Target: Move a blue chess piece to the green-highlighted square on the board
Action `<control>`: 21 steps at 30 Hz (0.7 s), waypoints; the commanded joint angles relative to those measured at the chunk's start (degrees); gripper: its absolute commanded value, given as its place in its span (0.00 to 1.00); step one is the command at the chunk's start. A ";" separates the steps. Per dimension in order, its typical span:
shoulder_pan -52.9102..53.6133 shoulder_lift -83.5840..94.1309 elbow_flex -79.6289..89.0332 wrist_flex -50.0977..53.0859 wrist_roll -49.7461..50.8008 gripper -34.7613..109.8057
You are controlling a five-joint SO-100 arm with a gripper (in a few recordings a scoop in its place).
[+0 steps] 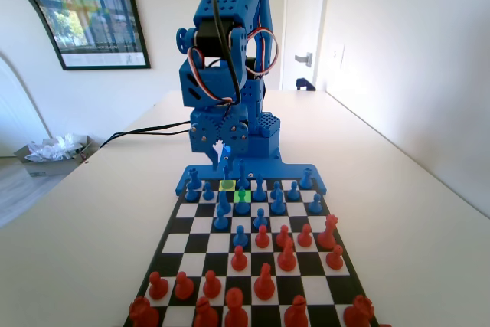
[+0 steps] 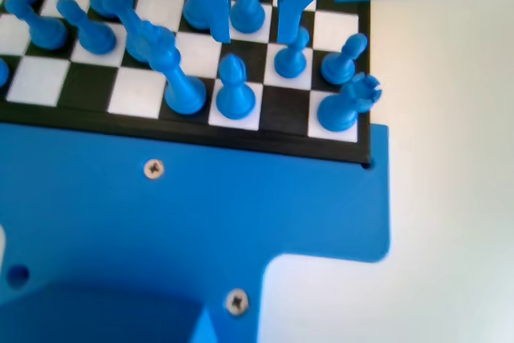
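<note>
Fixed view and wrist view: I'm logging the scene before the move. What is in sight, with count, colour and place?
board: one, black and white, on the table, joined to the blue base.
green-highlighted square: one, near the board's far end in the fixed view, with a blue piece just in front of it.
yellow square: one, paler, just beyond the green one and to its left.
blue chess pieces: many, on the board's far half.
red chess pieces: about sixteen, on the near half.
table: one, pale.
framed picture: one, on the wall at upper left.
cable: one, black, on the table left of the arm.
gripper: one, blue, jaws apart either side of a blue piece.
</note>
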 commanded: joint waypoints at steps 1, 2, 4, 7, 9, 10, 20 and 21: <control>0.44 0.97 0.00 -0.09 -0.97 0.31; 0.35 0.97 0.00 0.00 -0.70 0.31; 0.26 0.97 0.00 0.00 -0.70 0.31; 0.18 0.97 0.00 0.00 -0.79 0.31; -0.18 0.97 0.09 -0.26 -0.97 0.31; -0.35 0.97 0.00 -0.26 -0.88 0.31; -2.81 1.23 -5.19 3.78 -3.69 0.31; -2.81 1.32 -5.98 4.39 -4.22 0.31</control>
